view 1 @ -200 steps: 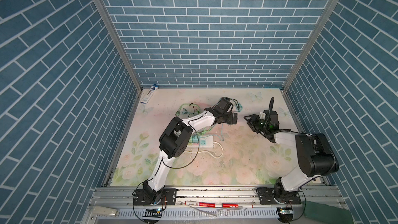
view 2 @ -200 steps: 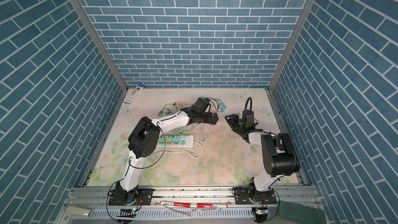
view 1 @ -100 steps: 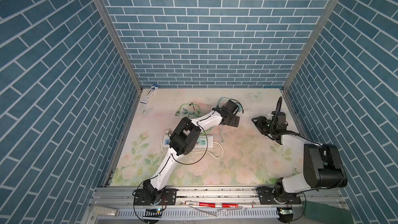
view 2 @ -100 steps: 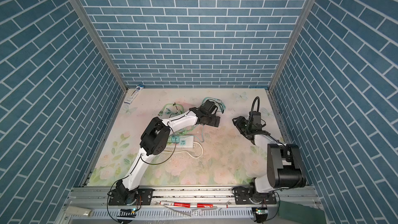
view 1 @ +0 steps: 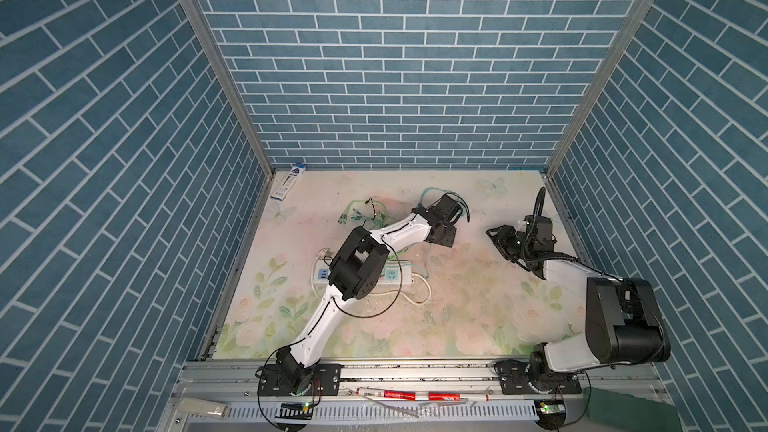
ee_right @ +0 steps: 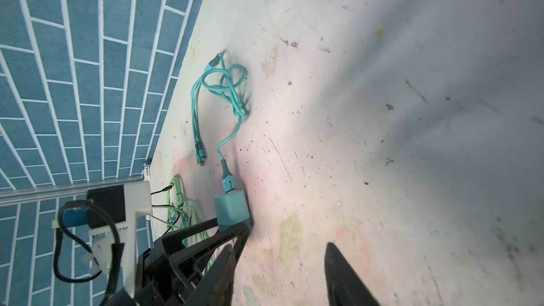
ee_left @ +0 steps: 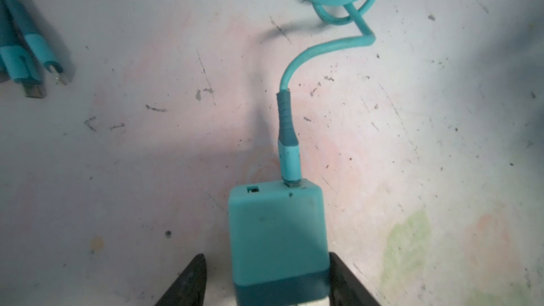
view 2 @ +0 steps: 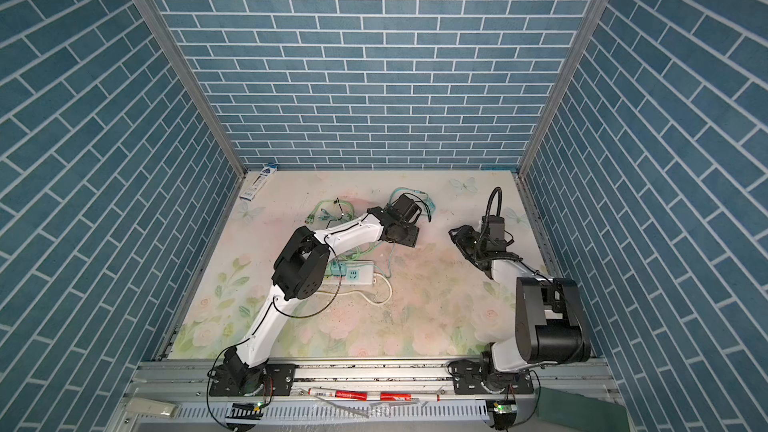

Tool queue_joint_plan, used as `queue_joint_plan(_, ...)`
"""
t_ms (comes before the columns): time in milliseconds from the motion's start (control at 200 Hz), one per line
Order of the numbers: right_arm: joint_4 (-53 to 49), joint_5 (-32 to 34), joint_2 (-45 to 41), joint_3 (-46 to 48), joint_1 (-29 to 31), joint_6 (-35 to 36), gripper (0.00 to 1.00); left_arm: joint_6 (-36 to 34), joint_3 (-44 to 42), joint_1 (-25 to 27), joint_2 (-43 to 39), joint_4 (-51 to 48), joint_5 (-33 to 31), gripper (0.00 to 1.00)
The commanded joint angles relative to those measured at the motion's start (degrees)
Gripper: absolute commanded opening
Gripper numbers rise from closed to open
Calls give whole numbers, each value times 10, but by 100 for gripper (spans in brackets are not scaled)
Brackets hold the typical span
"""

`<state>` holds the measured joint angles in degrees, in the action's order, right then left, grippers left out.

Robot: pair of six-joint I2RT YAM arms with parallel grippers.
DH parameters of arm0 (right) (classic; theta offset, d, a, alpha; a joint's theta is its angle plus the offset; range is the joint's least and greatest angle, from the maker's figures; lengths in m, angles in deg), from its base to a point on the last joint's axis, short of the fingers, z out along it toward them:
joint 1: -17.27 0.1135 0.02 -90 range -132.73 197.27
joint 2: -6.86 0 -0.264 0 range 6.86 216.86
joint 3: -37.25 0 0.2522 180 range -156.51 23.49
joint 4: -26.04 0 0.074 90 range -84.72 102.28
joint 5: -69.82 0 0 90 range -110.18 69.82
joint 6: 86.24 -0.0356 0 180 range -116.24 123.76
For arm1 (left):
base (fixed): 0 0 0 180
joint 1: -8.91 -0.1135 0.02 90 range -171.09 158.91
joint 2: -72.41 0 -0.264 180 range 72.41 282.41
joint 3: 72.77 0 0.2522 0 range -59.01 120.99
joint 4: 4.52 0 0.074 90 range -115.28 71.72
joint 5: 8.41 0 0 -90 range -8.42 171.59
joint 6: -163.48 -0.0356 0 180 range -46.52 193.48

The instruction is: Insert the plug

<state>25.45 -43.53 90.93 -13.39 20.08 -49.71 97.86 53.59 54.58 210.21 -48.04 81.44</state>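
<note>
Two grippers sit low over the far half of the floral tabletop [view 1: 457, 309]. The left gripper [ee_left: 266, 260] straddles the teal charger plug [ee_left: 278, 231], which lies flat on the tabletop. In the left wrist view one finger [ee_left: 341, 281] sits against the plug's side. The other finger [ee_left: 191, 281] stands off it with bare table between, so I note the jaws as partly open and not clamped. The right wrist view shows the same plug [ee_right: 232, 210] with the left gripper's black fingers on either side of its darker end. A teal cable [ee_left: 323, 48] is seated in one port on the plug's face, with a second small port beside it, and it runs off into a loose tangle. In both top views the plug is hidden under the left gripper [view 1: 444, 236]. The white power strip [view 1: 392, 275] [view 2: 359, 276] lies sockets up, part covered by the left arm's elbow, well apart from the plug and nearer the rig's front. A bundle of green cables [view 1: 361, 211] lies left of the left gripper. The right gripper [ee_right: 279, 257] has its fingers spread with only table between them and holds nothing. From above, the right gripper [view 1: 496, 236] sits right of the left one, not touching it.
</note>
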Motion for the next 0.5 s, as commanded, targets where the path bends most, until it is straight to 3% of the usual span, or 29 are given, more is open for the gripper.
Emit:
queue_joint_plan(0, -7, -6, -23, 11, -6, 22, 49, -3, 6, 3, 24, -32, -2, 63)
queue_joint_plan(295, -14, -17, -39, 15, -11, 29, 49, -9, 19, 4, 39, -41, -2, 58)
queue_joint_plan(395, -15, -21, -43, 17, -11, 29, 48, -12, 29, 4, 45, -49, 0, 46)
queue_joint_plan(495, -16, -20, -46, 19, -12, 29, 49, -16, 34, 5, 46, -60, 0, 42)
